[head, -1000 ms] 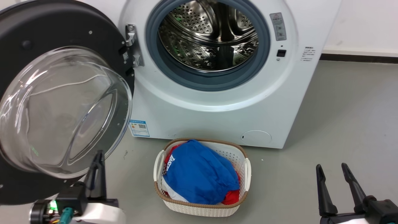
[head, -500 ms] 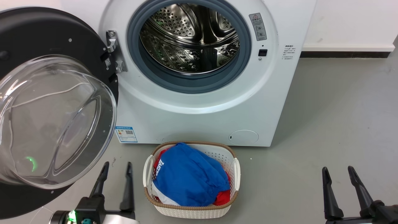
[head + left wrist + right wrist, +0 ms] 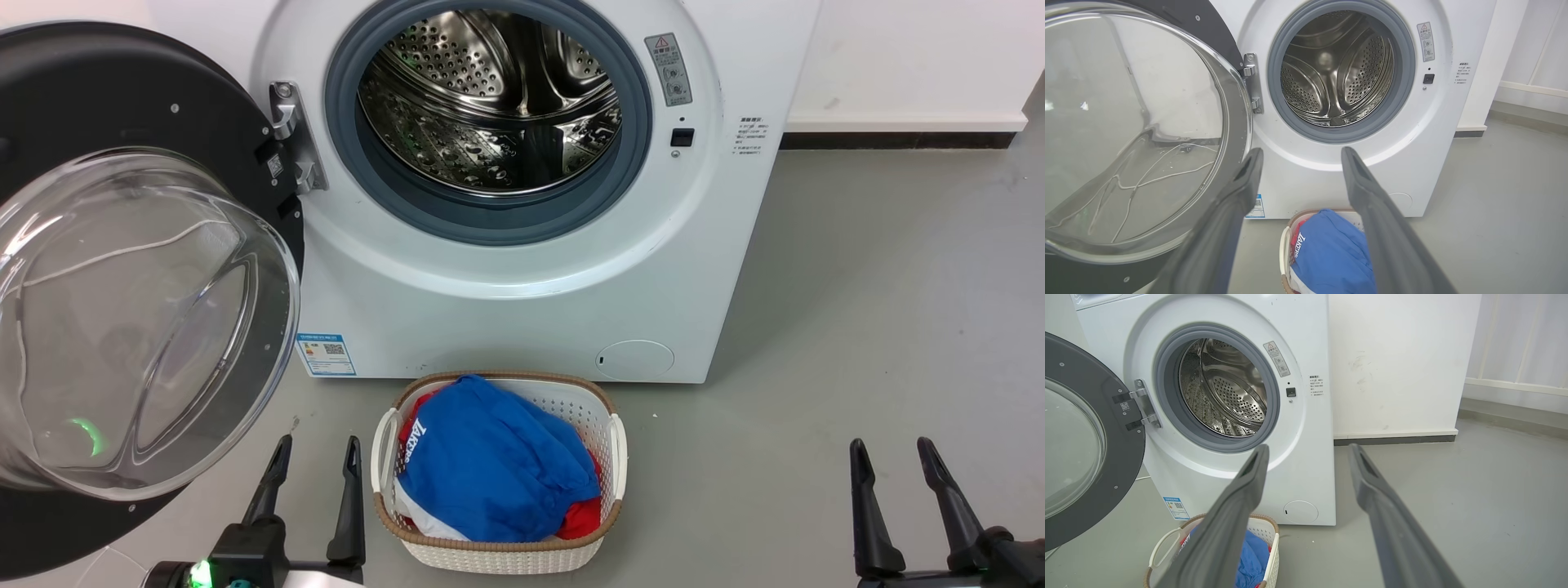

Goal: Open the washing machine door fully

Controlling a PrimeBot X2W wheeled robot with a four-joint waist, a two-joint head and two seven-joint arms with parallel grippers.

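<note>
1. Because the washing machine door (image 3: 139, 318) hung on its hinge (image 3: 290, 135) at the left of the washing machine (image 3: 522, 302), it stood swung wide, leaving the drum mouth (image 3: 490, 106) fully exposed. Opening was judged essentially complete.
2. The left gripper (image 3: 318, 447) had its fingers spread and held nothing. It sat near the door's lower edge without touching it, beside the laundry basket (image 3: 608, 408).
3. The right gripper (image 3: 890, 447) was likewise spread and empty, well apart from the machine, and was judged unneeded.
</note>
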